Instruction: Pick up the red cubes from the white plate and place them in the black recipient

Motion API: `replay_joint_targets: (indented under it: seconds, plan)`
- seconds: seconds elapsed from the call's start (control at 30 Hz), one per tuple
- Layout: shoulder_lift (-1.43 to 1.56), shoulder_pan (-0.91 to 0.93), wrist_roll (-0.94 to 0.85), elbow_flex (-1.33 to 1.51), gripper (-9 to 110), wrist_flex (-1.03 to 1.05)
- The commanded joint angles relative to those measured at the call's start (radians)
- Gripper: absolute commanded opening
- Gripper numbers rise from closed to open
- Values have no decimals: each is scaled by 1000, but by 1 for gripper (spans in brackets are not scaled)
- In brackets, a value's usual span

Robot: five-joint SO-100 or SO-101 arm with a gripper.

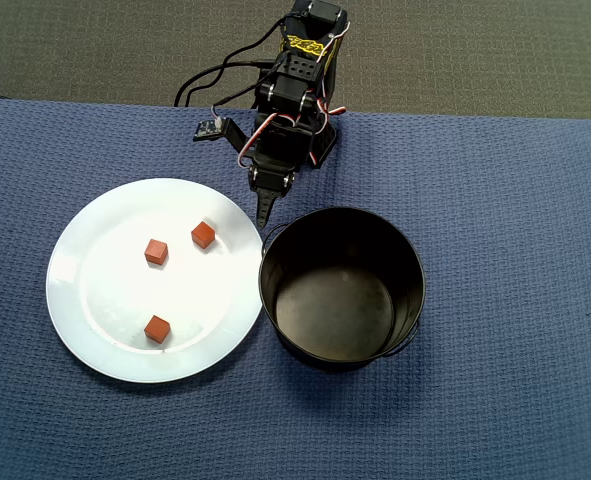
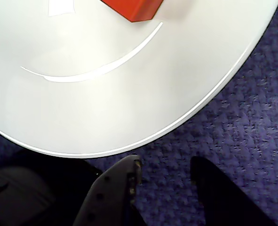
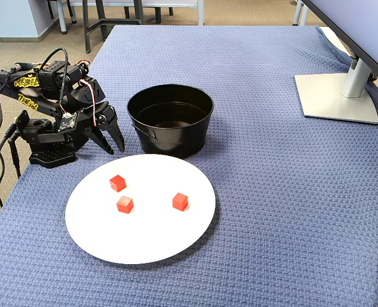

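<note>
Three red cubes (image 1: 203,235) (image 1: 156,251) (image 1: 157,328) lie apart on the white plate (image 1: 95,290), left of the black recipient (image 1: 411,262), which holds nothing. In the fixed view the cubes (image 3: 117,183) (image 3: 125,204) (image 3: 180,201) sit on the plate (image 3: 144,236), in front of the recipient (image 3: 173,137). My gripper (image 1: 266,212) is open and empty, low over the cloth in the gap between the plate's far rim and the recipient; it also shows in the fixed view (image 3: 116,151). In the wrist view the gripper (image 2: 166,162) has its fingers apart just off the plate's rim (image 2: 129,94), with one cube (image 2: 134,9) at the top edge.
The arm's base and cables (image 3: 41,137) stand at the cloth's left edge in the fixed view. A monitor stand (image 3: 336,96) is at the far right. A blue woven cloth (image 3: 284,204) covers the table.
</note>
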Motion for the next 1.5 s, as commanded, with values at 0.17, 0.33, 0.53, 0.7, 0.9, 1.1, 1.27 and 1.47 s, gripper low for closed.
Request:
replay_joint_targets:
  seconds: [0.17, 0.33, 0.53, 0.7, 0.9, 1.1, 1.27, 1.47]
  plan:
    - [-72, 25, -23, -61, 5, -35]
    - [-61, 23, -21, -60, 5, -32]
    - [-75, 51, -12, -141, 7, -11]
    - [-126, 95, -43, -238, 12, 11]
    - [-279, 219, -54, -344, 13, 2]
    - [-603, 356, -64, -479, 14, -57]
    - [-758, 431, -58, -552, 15, -71]
    - [-888, 459, -86, -591, 18, -100]
